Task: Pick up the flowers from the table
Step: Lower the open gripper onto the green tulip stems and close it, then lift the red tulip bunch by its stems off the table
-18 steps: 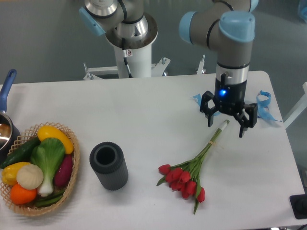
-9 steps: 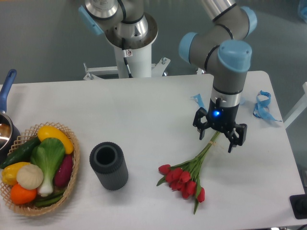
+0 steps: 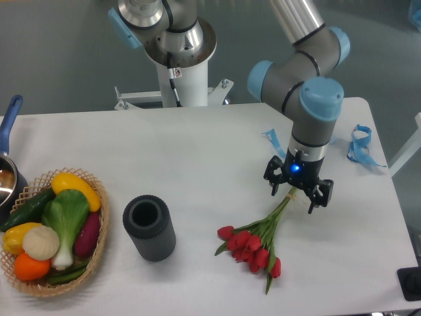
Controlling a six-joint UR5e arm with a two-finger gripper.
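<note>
The flowers (image 3: 256, 242), a bunch of red tulip buds on thin green stems, lie on the white table (image 3: 197, 171) at the front right, buds toward the front, stems pointing up and right. My gripper (image 3: 294, 195) is open and hangs low over the upper stem ends, one finger on each side of them. The pale stem tips are hidden under the gripper. Nothing is held.
A dark grey cylindrical cup (image 3: 149, 228) stands left of the flowers. A wicker basket (image 3: 92, 260) of vegetables sits at the front left, a pot (image 3: 9, 171) with a blue handle behind it. Blue ribbon pieces (image 3: 360, 146) lie at the back right.
My gripper has moved toward the front and left and come down, from beside the stem tips to astride the stems. The flowers have not moved.
</note>
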